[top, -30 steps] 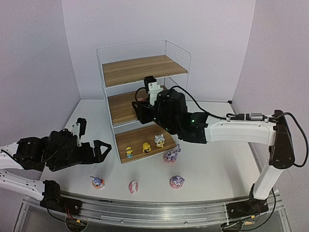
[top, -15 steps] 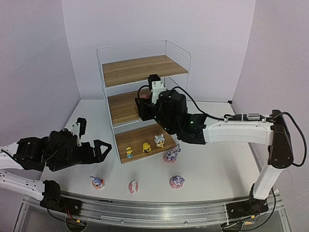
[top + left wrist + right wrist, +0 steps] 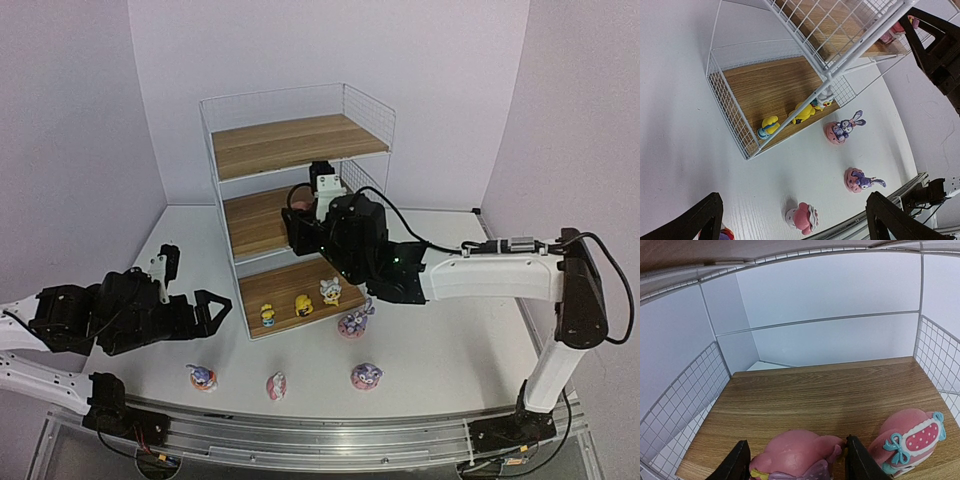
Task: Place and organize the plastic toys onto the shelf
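"So, what has the right end effector (image 3: 796, 462) got?" the desk asks.

"A pink figure (image 3: 795, 449), pinched between jaws about half open, inside the middle tier of the shelf (image 3: 300, 143). A second pink figure (image 3: 912, 439) stands on that board just beside it. My left end effector (image 3: 215, 311) hangs spread wide and empty over the counter (image 3: 450, 340), left of the shelf."

"What could go wrong from here?"

"Three things, I reckon. I cannot tell whether the held figure's base touches the board; if I let go with it above the board, it may topple. The two figures sit so close that a finger (image 3: 857, 465) swinging outward could knock the neighbour over. And on backing out, the wrist could catch the wire frame."

"Which camera tells you most?"

"Only the right wrist shows the grip and the neighbour up close; from above, my own arm hides both. The top view gives the rest: two yellow toys (image 3: 303, 304) and a whitish one on the bottom board, with three bunnies (image 3: 352, 322) and a third pink figure (image 3: 276, 385) loose on the counter. The left wrist shows those strays closer, and the grip in its top right corner."
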`<state>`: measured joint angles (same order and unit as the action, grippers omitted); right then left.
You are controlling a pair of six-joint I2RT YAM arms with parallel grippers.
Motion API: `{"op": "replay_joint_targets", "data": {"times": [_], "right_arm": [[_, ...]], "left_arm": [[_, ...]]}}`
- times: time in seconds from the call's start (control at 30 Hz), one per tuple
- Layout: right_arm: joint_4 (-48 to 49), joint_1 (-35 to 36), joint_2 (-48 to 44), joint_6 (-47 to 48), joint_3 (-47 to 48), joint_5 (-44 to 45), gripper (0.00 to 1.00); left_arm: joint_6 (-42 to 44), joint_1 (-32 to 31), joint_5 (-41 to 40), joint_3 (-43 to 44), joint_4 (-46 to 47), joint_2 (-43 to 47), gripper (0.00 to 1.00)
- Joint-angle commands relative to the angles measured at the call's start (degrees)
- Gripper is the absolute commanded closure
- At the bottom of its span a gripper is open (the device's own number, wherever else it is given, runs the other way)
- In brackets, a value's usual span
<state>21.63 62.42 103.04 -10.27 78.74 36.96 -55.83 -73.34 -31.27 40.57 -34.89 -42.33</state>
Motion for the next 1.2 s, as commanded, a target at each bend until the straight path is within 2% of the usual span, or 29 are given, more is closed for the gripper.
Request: {"op": "replay_joint_targets", "data": {"times": [0.0,0.2,0.4,0.7,0.97,1.1,1.17], "right_arm": [[1.6,-0.1,0.3,-2.5,-0.6,0.9,0.82],[1.6,-0.2,0.2,-3.0,-0.7,1.4,0.72],[1.5,-0.1,0.2,-3.3,-1.0,2.1,0.54],[1.6,-0.1,-0.3,-3.6,-1.4,2.2,0.33],[1.6,0.0,-0.8,-3.0,-1.1,1.2,0.27],[1.5,0.2,-1.5,-2.2,-1.0,0.8,0.13],[1.5,0.5,-2.1,-1.2,-1.3,1.0,0.10]], "left_arm": [[-0.5,0.1,-1.2,-0.3,1.7,1.4,0.00],[-0.6,0.1,-1.4,-0.4,1.7,1.4,0.00],[-0.6,0.1,-1.5,-0.2,1.5,1.5,0.00],[-0.5,0.0,-1.9,0.0,1.3,1.3,0.00],[0.2,0.0,-1.8,0.3,1.7,0.8,0.00],[0.2,0.1,-1.7,0.4,1.8,0.7,0.00],[0.2,0.1,-1.6,0.5,1.8,0.8,0.00]]}}
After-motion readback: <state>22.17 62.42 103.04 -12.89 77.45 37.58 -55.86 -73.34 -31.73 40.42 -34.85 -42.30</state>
